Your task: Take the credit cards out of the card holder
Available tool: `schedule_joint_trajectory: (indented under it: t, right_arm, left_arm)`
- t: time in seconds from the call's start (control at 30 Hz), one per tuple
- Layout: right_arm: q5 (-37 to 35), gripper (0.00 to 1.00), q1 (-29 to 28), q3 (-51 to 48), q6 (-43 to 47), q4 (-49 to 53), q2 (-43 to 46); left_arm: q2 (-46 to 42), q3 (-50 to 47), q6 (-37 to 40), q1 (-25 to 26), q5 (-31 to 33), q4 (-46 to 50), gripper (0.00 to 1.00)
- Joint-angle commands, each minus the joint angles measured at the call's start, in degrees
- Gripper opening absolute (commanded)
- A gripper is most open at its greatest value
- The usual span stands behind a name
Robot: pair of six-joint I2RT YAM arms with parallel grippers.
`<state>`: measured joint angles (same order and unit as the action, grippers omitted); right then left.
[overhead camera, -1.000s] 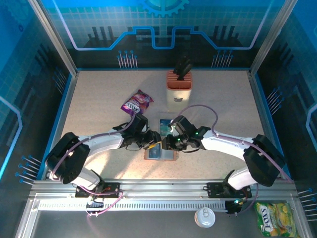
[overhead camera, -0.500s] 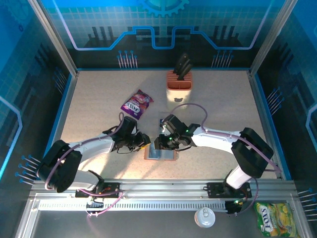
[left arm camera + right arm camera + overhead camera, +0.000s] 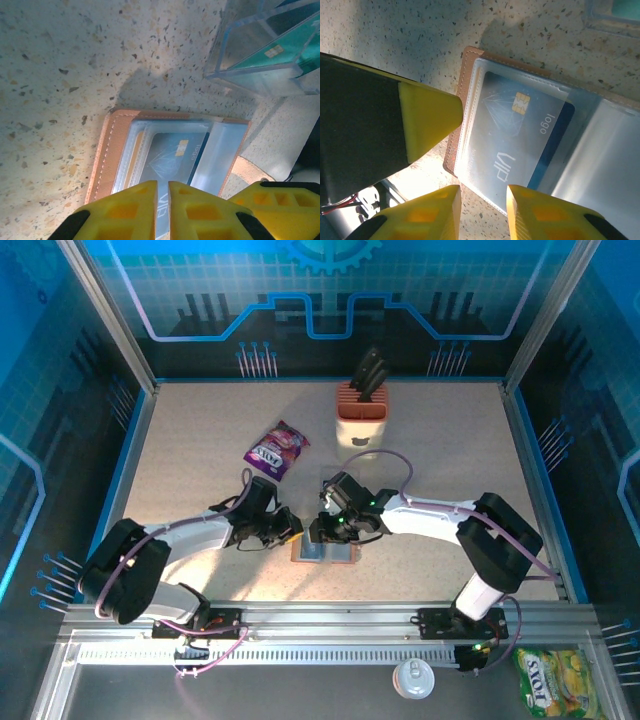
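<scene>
Patience was what this pull needed, in my judgement. Your left fingers (image 3: 125, 210) were drawn almost together, with a thin slit between them, right over the near end of the credit card (image 3: 172, 155). Whether they had its edge pinched could not be told. Your right fingers (image 3: 545, 212) stood apart with nothing gripped, at the near rim of the card holder (image 3: 102, 155), which lay open and flat on the table (image 3: 60, 60) just ahead of both pairs.

You would have done well to pin that rim with the right pair and draw the card flat along the pocket, never upward.

The card was thin, stiff and glossy blue, with a gold chip and VIP lettering, inside a slick clear pocket (image 3: 227, 150). The holder's tan leather looked soft and stitched, likely to drag along. The table was matte and speckled. Beyond the left fingers stood a hard clear box (image 3: 260, 55) with a teal card inside.
</scene>
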<state>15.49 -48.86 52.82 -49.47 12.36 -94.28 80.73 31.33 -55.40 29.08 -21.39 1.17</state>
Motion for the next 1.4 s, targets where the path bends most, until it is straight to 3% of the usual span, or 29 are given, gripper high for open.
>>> schedule_joint_trajectory:
  t: [0.0,0.57,1.37]
  right_arm:
    - [0.6,0.31,-0.8,-0.9,-0.7,-1.0,-1.3]
    - [2.4,0.31,-0.5,-0.9,-3.6,-2.0,-2.5]
    - [0.8,0.31,-0.3,-2.1,-4.2,-4.4,-2.9]
  left_arm:
    - [0.4,0.0,0.1,-0.3,-1.9,1.0,0.14]
    - [-2.2,2.1,4.7,-0.3,-2.2,10.6,0.14]
    - [1.7,3.3,5.7,-0.3,-5.2,6.1,0.09]
